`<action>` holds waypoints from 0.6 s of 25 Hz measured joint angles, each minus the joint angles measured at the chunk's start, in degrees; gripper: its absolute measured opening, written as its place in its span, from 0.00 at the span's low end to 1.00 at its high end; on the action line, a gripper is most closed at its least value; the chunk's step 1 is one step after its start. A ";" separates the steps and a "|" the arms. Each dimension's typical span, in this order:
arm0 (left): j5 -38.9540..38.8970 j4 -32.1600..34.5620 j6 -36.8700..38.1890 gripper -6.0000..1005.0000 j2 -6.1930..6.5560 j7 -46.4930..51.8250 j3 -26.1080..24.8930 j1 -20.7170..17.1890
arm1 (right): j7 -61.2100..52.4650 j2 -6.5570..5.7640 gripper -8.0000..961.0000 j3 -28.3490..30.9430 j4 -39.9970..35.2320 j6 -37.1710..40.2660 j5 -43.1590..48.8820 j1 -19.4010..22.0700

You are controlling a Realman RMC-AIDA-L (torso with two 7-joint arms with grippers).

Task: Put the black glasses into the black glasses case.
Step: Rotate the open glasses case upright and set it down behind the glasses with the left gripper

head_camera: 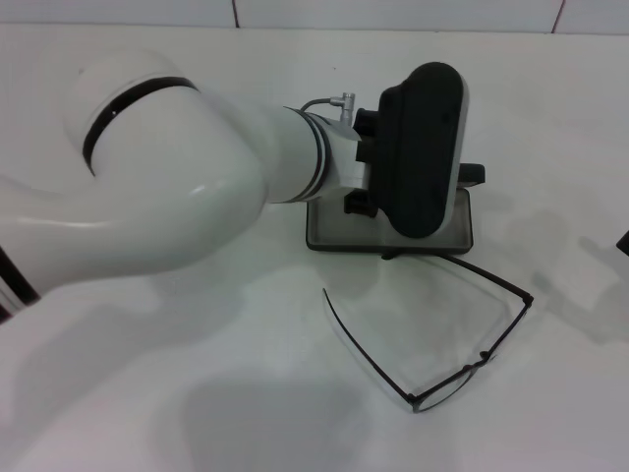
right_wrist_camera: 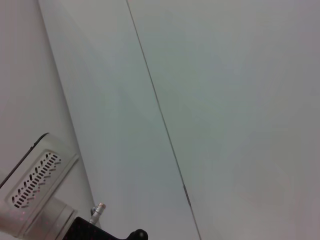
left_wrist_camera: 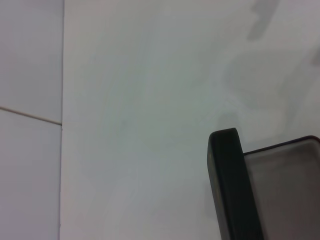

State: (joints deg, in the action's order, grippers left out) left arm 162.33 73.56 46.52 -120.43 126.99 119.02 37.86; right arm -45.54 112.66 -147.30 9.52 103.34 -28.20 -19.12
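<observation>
While left end effector covers black glasses case, black glasses nearby.

No text, label, brand, number or sign can be read in any of the views.

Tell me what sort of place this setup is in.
Probably a lab or test bench: a bare white table against a white tiled wall, holding only the open case and the glasses, with the left arm over the case.
</observation>
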 joint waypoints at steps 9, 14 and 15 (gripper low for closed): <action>0.01 -1.58 -0.83 0.09 0.02 -0.26 0.63 0.21 | 0.04 0.21 0.90 0.00 0.06 -0.08 -0.01 0.22; 0.01 -1.64 -2.13 0.09 0.04 -0.03 0.22 -0.13 | 0.05 0.20 0.90 0.00 0.06 -0.04 -0.01 0.24; 0.01 -1.65 -2.48 0.10 0.03 -0.02 0.25 -0.22 | 0.06 0.20 0.90 0.00 0.06 0.00 -0.02 0.26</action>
State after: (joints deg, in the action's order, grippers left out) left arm 162.34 71.91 44.04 -120.40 126.97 119.28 37.64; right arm -45.48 112.86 -147.30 9.58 103.34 -28.22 -18.86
